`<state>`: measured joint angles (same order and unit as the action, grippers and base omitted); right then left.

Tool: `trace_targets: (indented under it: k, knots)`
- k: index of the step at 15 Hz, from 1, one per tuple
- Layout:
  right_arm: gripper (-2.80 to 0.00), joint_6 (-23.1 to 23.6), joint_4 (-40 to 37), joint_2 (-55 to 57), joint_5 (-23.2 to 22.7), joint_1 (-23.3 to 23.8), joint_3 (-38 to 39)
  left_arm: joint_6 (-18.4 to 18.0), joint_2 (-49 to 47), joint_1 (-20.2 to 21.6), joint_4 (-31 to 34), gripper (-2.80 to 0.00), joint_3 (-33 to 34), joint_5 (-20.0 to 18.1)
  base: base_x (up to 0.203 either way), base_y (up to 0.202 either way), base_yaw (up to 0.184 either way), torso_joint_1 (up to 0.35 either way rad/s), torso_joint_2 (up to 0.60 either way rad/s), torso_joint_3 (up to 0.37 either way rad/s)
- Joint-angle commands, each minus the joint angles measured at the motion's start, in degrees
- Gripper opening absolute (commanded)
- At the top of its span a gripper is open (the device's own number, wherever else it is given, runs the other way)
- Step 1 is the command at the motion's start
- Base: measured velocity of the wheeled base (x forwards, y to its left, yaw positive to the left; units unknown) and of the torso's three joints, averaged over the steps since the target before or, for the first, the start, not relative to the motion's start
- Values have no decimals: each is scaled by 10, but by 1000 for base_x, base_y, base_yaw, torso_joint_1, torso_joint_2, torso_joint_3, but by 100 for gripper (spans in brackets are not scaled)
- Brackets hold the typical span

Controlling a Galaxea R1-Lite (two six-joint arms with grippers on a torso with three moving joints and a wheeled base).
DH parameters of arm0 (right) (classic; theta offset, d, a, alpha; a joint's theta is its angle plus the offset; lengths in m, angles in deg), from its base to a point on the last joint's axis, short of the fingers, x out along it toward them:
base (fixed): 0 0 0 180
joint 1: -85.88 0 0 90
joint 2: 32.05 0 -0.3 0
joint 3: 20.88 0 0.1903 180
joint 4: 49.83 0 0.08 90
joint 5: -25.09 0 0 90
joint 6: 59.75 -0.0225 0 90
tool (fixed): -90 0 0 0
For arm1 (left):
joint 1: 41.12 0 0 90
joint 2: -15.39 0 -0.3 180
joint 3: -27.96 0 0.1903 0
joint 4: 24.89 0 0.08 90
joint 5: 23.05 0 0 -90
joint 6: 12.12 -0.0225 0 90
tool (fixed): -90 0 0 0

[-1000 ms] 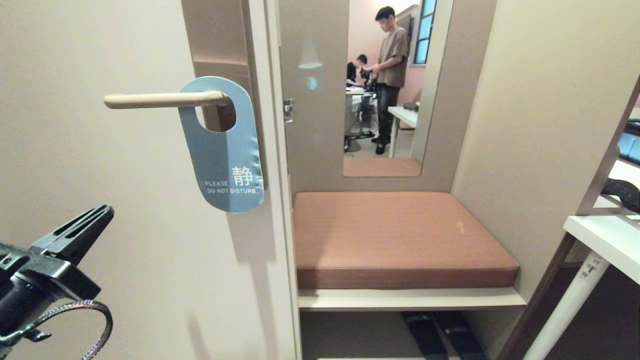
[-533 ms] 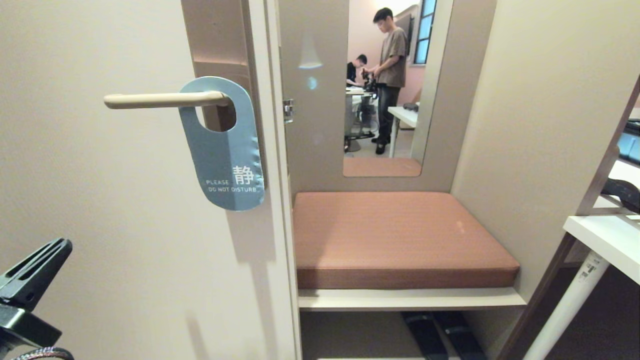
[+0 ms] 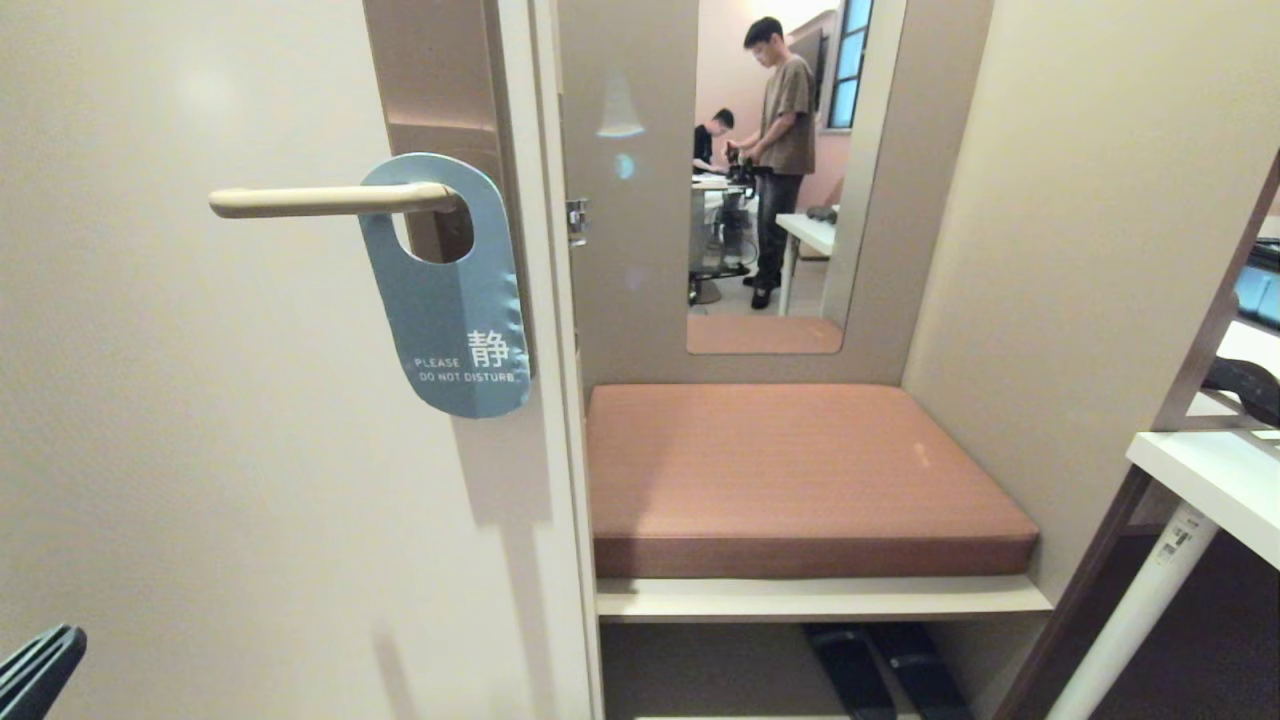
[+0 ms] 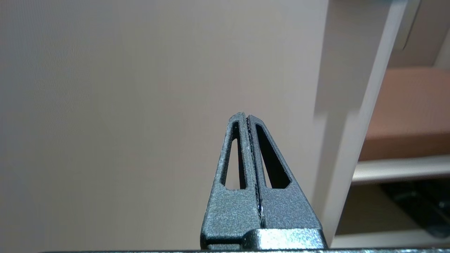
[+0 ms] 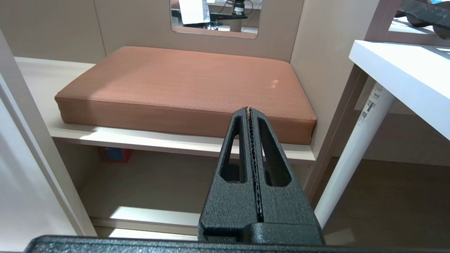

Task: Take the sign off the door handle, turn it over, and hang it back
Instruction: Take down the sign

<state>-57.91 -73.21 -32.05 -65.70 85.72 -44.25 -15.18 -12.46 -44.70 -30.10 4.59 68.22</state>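
The slate-blue sign (image 3: 450, 320) reading "PLEASE DO NOT DISTURB" hangs by its oval hole on the cream door handle (image 3: 320, 200), close to the brownish backplate (image 3: 440, 110). My left gripper (image 3: 40, 665) shows only as a dark tip at the bottom left corner of the head view, far below the handle. In the left wrist view that same left gripper (image 4: 245, 115) is shut with nothing in it, facing the plain door. My right gripper (image 5: 249, 109) is shut and empty, parked low and pointing at the bench cushion (image 5: 190, 88).
The cream door (image 3: 200, 450) fills the left half; its edge (image 3: 560, 400) borders a niche with a brown cushion (image 3: 800, 470) and a mirror (image 3: 780, 170) showing two people. A white table (image 3: 1210, 480) with its leg (image 3: 1130, 620) stands at the right.
My left arm has dropped down and to the left, almost out of the head view. The sign has swung very slightly on the handle. The right arm is still.
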Motion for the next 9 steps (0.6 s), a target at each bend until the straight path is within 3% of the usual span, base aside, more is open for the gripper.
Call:
trace_targets:
  k: [1,4,9]
  knots:
    - [-280,0,0,0,0,0,0,1,92,17,77,-280,0,0,0,0,0,0,0,0]
    - [-280,0,0,0,0,0,0,1,161,46,162,-280,0,-3,0,0,0,0,0,0]
    - [-280,0,0,0,0,0,0,-1,248,43,247,-280,0,-5,0,0,0,0,0,0]
